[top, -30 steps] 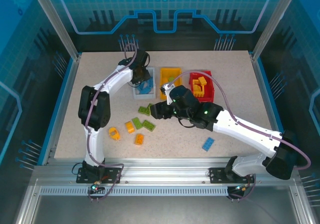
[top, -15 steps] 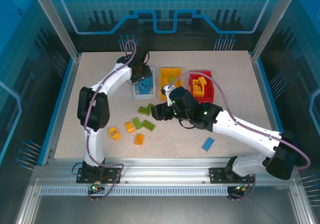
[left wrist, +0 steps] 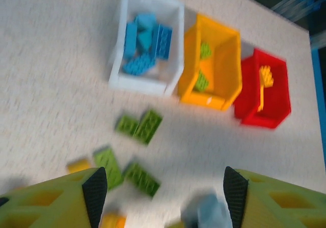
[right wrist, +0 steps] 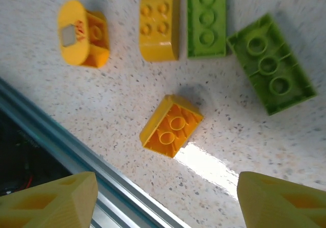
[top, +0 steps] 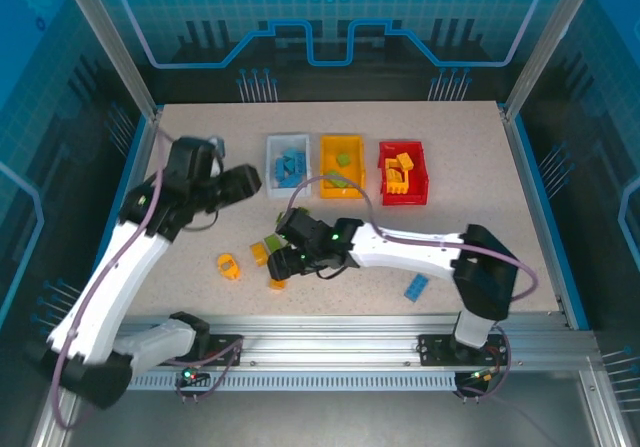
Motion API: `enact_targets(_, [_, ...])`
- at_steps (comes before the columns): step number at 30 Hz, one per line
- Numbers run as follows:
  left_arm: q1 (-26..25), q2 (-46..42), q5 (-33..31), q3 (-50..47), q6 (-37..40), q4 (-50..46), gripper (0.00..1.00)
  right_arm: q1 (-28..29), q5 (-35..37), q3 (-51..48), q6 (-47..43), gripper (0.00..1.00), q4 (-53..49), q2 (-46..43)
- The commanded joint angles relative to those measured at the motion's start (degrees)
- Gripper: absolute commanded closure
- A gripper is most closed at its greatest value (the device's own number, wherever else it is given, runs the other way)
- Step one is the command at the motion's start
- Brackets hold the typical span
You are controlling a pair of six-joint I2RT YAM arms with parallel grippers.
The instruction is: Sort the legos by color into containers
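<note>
Right now you have three bins in a row. The white bin (left wrist: 140, 85), left of the yellow bin (left wrist: 230, 65), holds blue bricks (left wrist: 145, 39), too blurred to count. The yellow bin holds two green bricks (left wrist: 205, 49), and the red bin (left wrist: 277, 93), right of it, holds yellow pieces (left wrist: 265, 77). Nearer than the yellow bin, four loose green bricks (left wrist: 147, 127), three yellow bricks (right wrist: 171, 126) and one blue brick (top: 416, 287) lie on the desk (top: 460, 137). Your left jaws and right jaws both gape, released and empty.

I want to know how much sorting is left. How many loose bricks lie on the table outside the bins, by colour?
Green bricks: 4
Yellow bricks: 3
Blue brick: 1
Total: 8
</note>
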Motion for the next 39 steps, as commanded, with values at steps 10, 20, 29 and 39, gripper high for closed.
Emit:
enact_targets(10, [0.0, -19.9, 8.4, -8.6, -2.3, -20.0, 0.37, -2.2, -11.4, 15.1, 19.5, 0.23, -13.3, 16.4])
enact_targets(20, [0.0, -19.8, 8.5, -5.8, -2.4, -20.3, 0.37, -2.2, -12.1, 16.6, 22.8, 0.28, -12.6, 20.0])
enact_targets(29, [0.0, -20.5, 9.3, -6.2, -2.7, -18.9, 0.38, -2.5, -11.2, 18.1, 23.6, 0.47, -11.4, 22.4])
enact_targets(39, [0.0, -20.7, 12.8, -8.7, -3.5, -14.3, 0.38, -2.4, -4.6, 18.4, 19.3, 0.70, -13.6, 18.3])
